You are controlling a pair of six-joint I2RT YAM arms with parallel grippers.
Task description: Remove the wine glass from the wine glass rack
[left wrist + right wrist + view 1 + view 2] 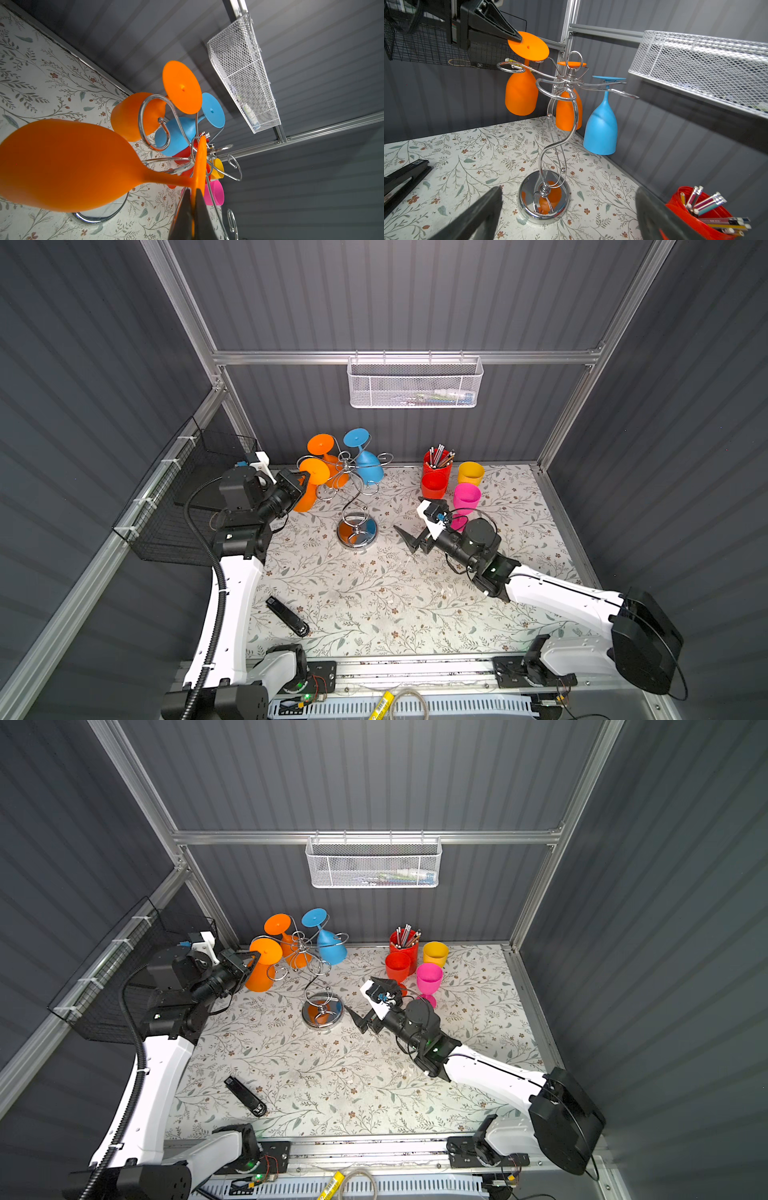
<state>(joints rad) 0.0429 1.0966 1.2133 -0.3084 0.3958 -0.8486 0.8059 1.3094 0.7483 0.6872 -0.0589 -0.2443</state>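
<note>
Pinching orange wine glass point(62, 164) foot: left hand point(193, 190) | right hand point(568, 195): spread wide, empty

Inverted orange wine glass point(306, 499) hangs on chrome rack point(357, 533).

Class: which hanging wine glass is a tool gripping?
The front orange glass: the left tool pinches its foot. The rear orange glass and the blue glass hang free.

Grey ribbed walls point(415, 294), aluminium frame rails point(291, 357), floral-patterned tabletop point(374, 593), white mesh wall basket point(415, 385).
</note>
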